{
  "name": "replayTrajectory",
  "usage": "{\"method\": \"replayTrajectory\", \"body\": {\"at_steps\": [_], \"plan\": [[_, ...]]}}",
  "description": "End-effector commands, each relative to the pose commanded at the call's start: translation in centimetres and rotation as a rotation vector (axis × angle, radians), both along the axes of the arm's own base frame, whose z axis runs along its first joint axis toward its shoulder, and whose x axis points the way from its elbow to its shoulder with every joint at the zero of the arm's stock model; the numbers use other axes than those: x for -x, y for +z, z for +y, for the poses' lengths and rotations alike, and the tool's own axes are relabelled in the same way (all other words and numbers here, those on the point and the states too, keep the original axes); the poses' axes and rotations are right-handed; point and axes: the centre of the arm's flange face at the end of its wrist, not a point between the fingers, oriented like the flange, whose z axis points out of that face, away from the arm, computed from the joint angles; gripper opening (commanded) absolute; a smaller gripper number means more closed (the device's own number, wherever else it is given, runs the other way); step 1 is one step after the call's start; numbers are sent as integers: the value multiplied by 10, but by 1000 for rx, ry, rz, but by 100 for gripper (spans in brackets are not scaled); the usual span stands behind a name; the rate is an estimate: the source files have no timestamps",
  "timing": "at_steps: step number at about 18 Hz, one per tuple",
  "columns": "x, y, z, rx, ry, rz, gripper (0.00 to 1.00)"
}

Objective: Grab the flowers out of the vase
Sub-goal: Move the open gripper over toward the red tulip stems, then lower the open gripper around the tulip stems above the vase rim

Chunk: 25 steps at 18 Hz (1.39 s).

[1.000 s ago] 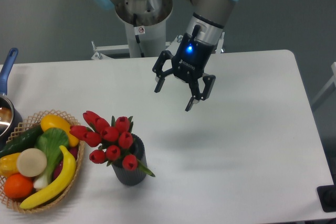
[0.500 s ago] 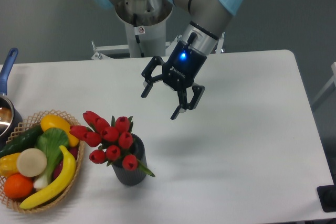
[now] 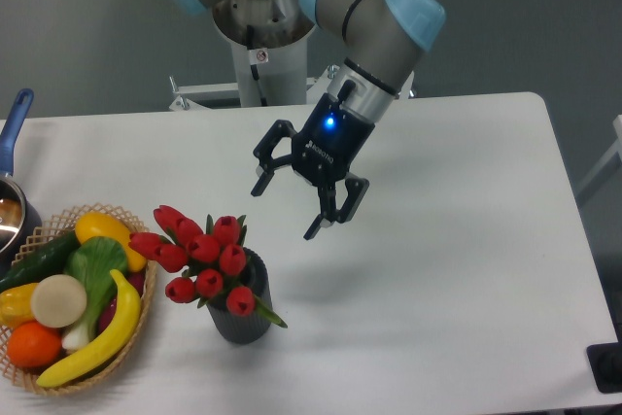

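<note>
A: Any writing legible?

B: Little. The black two-finger gripper (image 3: 287,209) carries a line of pale lettering on its body below a lit blue lamp, too small to read. A small round red-and-white sticker sits on the grey robot pedestal (image 3: 260,51) at the far edge; its content cannot be made out either.

A: Gripper state?

B: Fingers spread wide, nothing between them. It hangs in the air, tilted, tips pointing down and to the left, above the white table (image 3: 457,240).

A: Where are the task's things?

B: The bunch of red tulip buds with green leaves (image 3: 202,257) stands in the short dark grey ribbed cylindrical vase (image 3: 243,315), near the front edge, left of centre. The blooms lean out to the left over the vase mouth. The gripper is up and to the right of the bunch, near but apart from it.

A: What differs from the earlier frames?

B: Over the last second the gripper has travelled left and toward the front, from about mid-table toward the tulips, and the wrist has tipped further. The finger spread looks unchanged. Flowers and vase have not shifted.

A: Anything else on the table?

B: Round wicker basket (image 3: 131,340) at the left, just beside the tulips, filled with a yellow banana, an orange, a cucumber and other produce. A pot with a blue handle (image 3: 16,116) at the far left edge, partly cut off.
</note>
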Motion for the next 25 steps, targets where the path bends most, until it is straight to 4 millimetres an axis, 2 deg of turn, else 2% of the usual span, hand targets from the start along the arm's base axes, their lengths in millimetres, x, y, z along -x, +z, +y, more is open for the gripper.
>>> {"method": "replayTrajectory", "body": {"at_steps": [9,15,25], "plan": [[1,-25,25,-11,-38,15,100],[-17,-28,47,-14,-89,23,100],[-25,-37,56,-4,-107,5,100]]}}
